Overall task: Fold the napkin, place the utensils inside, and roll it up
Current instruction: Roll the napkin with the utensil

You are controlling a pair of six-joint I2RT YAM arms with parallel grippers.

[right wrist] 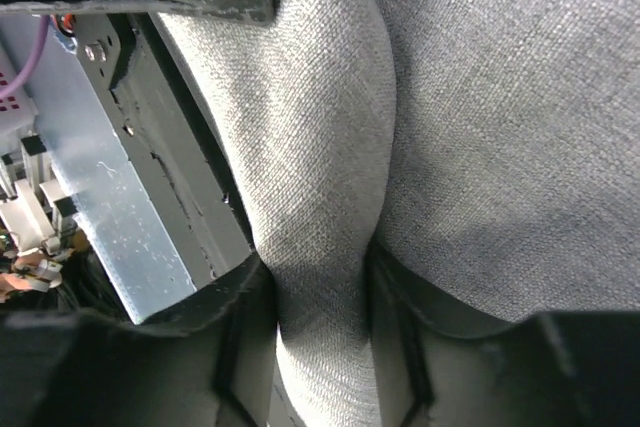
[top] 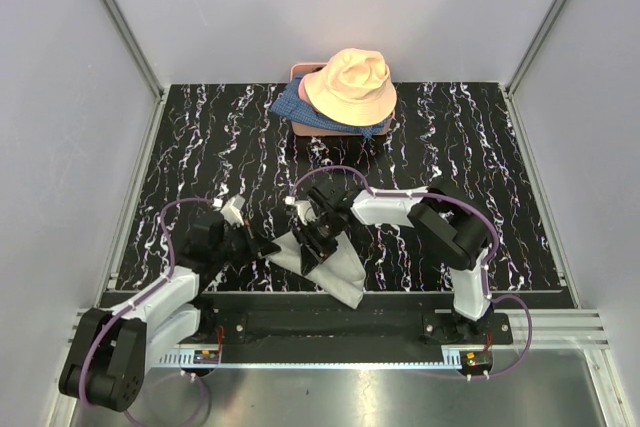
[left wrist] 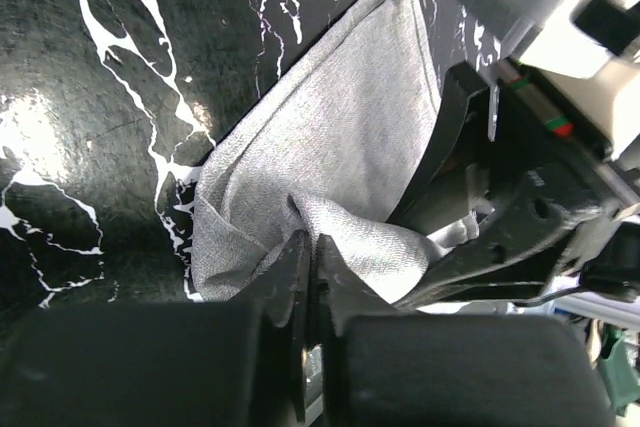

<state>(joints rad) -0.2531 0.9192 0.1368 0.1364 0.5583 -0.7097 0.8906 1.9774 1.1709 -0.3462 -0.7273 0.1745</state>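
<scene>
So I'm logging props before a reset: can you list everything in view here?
napkin: one, light grey, bunched at the near edge between the arms
bucket hat: one, peach, far centre, on the blue fabric
blue fabric: one, patterned, under the hat
pink box: one, beneath the fabric
table: one, black with white veining
left end effector: one, black, shut on a napkin fold
right end effector: one, black, gripping a napkin fold

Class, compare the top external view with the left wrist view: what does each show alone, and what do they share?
Only top external: a peach fabric bucket hat resting on blue patterned fabric. Only left wrist: the left tool shut, pinching a cloth fold. Both: the plain light-grey cloth napkin on the black white-veined table.
</scene>
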